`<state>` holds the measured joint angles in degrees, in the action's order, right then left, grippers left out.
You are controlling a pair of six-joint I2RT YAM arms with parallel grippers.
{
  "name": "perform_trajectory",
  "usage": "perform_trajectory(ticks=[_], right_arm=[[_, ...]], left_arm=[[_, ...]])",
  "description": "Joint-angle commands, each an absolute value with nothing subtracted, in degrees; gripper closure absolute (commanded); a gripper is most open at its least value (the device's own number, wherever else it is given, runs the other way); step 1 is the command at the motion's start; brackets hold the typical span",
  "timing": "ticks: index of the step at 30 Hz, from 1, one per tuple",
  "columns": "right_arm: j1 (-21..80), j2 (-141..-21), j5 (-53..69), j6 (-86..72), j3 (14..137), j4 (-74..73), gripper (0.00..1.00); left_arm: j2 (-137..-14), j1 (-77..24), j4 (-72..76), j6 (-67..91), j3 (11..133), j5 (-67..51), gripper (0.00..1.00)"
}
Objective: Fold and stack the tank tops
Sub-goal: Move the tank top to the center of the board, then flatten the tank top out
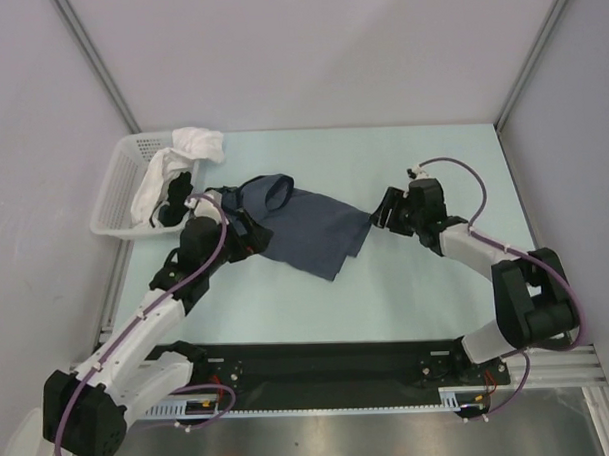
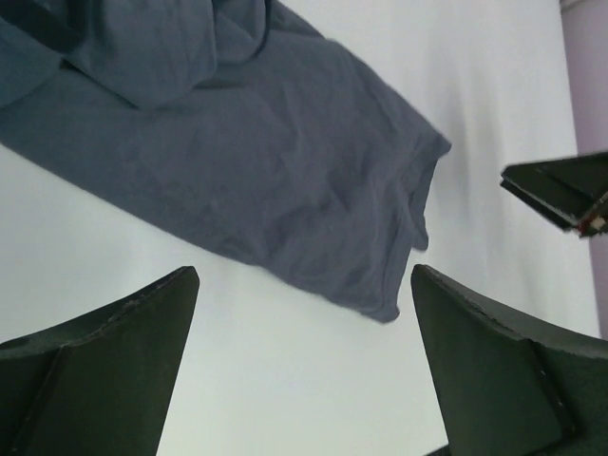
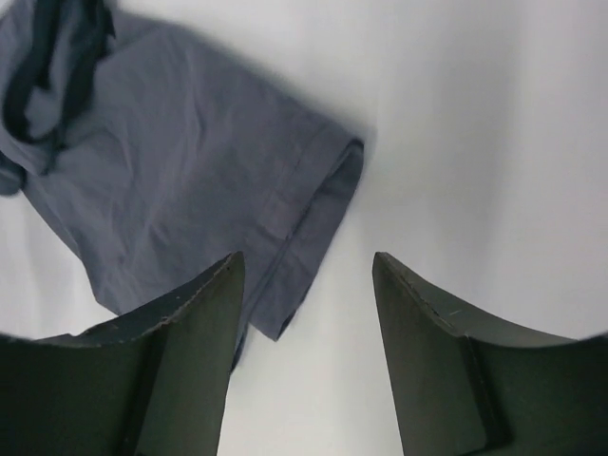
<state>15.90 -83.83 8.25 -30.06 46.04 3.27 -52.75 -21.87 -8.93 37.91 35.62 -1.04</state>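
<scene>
The left arm and the right arm are showing white shells between black joints — purple cables looping along them — and ending in dark, wedge-shaped fingers.

Lighting is bright, even and diffuse, coming from overhead. The top view is sharp across the table, with only faint, soft-edged shadows under the arms and along the slate-blue tank top. The metal plate at the near edge gives a dull reflection. Both wrist views wash the table out to near white. Cloth creases read clearly there, slightly soft. The fingers of the left gripper and right gripper are dark, underexposed and a little blurred close to the lens. The right wrist view shows a soft shadow beside the cloth's folded edge.
</scene>
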Motion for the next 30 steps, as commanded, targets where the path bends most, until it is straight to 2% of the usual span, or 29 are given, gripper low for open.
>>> perform_trajectory(ticks=[1,4,6,7,11,16,18,19,22,25,27,28,30], right_arm=[[19.24,-84.38,10.90,-30.06,45.18,1.49,0.38],[23.81,-82.36,7.56,-29.27,40.72,1.76,0.43],[26.10,-80.16,7.99,-30.05,38.42,2.46,0.42],[26.89,-79.46,9.83,-30.32,36.58,3.07,0.40],[32.07,-77.26,9.59,-31.81,33.84,5.97,0.18],[39.63,-83.83,5.37,-32.43,37.34,6.86,0.17],[40.86,-88.56,5.45,-32.78,39.98,7.90,0.22],[42.35,-90.86,6.23,-33.22,41.47,8.87,0.30],[46.65,-93.25,5.81,-34.10,43.76,8.35,0.42],[50.09,-92.21,7.89,-37.25,46.49,4.58,1.00],[53.25,-88.18,10.62,-37.97,47.10,3.96,1.00],[53.87,-82.24,10.90,-37.88,49.11,2.56,1.00],[53.53,-76.41,9.07,-36.14,53.33,-5.33,1.00]], left_arm=[[-50.28,-24.43,-5.18,32.35,34.11,-2.03,0.00],[-48.43,-25.22,-7.72,30.50,32.79,-0.18,0.00],[-47.47,-25.22,-7.65,30.15,31.56,1.49,0.00],[-47.20,-25.22,-6.69,30.15,30.94,1.93,0.00],[-46.41,-25.22,-3.78,29.45,27.61,3.86,0.00],[-41.67,-25.22,-2.46,27.86,24.97,6.32,0.02],[-39.13,-25.22,-2.72,28.04,24.26,8.08,0.01],[-37.37,-25.22,-2.90,27.86,23.65,8.69,0.02],[-35.43,-25.22,-3.69,27.86,23.03,10.71,0.01],[-34.02,-25.22,-4.13,27.86,22.68,11.25,0.01],[-33.75,-25.22,-4.48,27.86,22.76,11.42,0.02],[-33.75,-25.31,-4.57,27.86,22.68,11.77,0.02],[-33.31,-25.22,-5.01,27.95,22.85,11.87,0.02]])
